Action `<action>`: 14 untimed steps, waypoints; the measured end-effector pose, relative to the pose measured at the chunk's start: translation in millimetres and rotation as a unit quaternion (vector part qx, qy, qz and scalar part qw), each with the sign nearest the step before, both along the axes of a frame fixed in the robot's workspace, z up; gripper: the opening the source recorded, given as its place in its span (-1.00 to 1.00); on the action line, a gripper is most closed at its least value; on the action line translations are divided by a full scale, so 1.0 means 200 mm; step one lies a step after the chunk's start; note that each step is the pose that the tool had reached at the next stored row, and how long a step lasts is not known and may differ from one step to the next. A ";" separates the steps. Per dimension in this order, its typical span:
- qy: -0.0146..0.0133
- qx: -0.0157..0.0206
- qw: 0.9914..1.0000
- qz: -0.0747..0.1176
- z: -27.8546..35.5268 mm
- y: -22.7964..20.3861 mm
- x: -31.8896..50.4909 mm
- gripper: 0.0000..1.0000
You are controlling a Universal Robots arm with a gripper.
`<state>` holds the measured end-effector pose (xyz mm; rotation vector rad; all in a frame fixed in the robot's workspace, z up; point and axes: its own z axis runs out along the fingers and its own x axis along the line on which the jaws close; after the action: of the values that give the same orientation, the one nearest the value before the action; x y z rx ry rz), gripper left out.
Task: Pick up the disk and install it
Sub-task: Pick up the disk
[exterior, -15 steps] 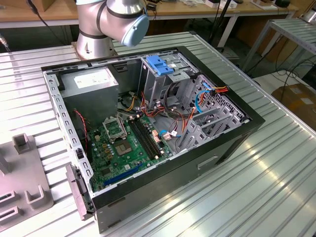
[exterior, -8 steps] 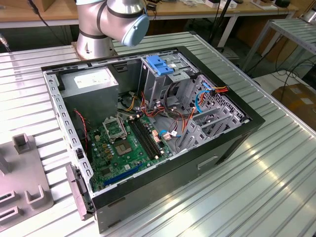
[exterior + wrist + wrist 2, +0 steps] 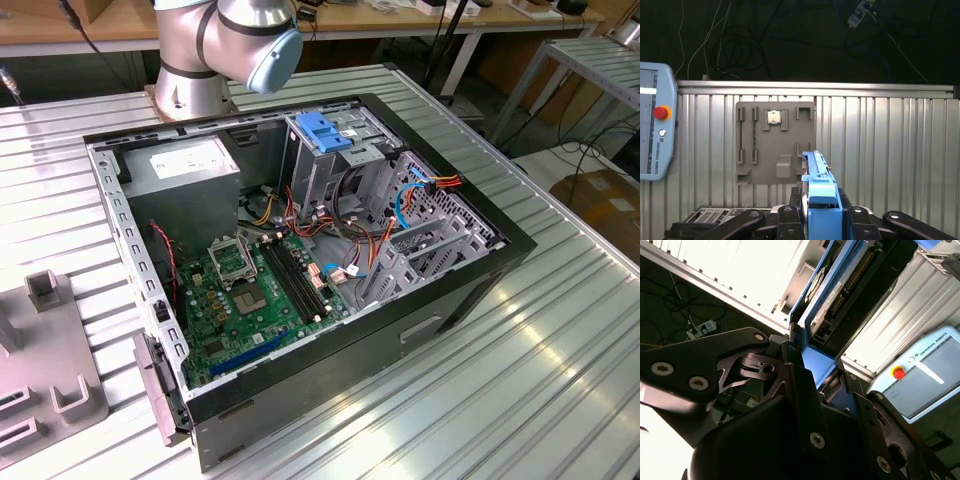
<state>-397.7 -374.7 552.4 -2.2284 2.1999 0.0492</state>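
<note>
One disk, edge-on, clamped tight in the gripper, hangs high over the ribbed surface, presumably to clear the open computer case walls.

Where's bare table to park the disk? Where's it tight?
Bare ribbed table: at the exterior view's right of the computer case and along its near side. Crowded: inside the case around cables and drive cage; the grey fixture plate at that view's left. The hand holds the disk.

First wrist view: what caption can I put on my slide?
The end effector holds the blue-railed disk edge-on over the ribbed metal table, where a grey fixture plate lies.
</note>
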 end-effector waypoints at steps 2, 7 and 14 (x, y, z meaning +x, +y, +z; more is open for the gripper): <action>0.000 0.000 1.000 0.000 0.000 0.000 0.015 -0.26; 0.000 0.000 1.000 0.000 0.000 0.000 0.040 -0.26; 0.000 0.000 1.000 0.000 0.000 0.000 0.091 -0.26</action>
<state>-379.6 -374.7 552.3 -2.2283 2.1999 0.0491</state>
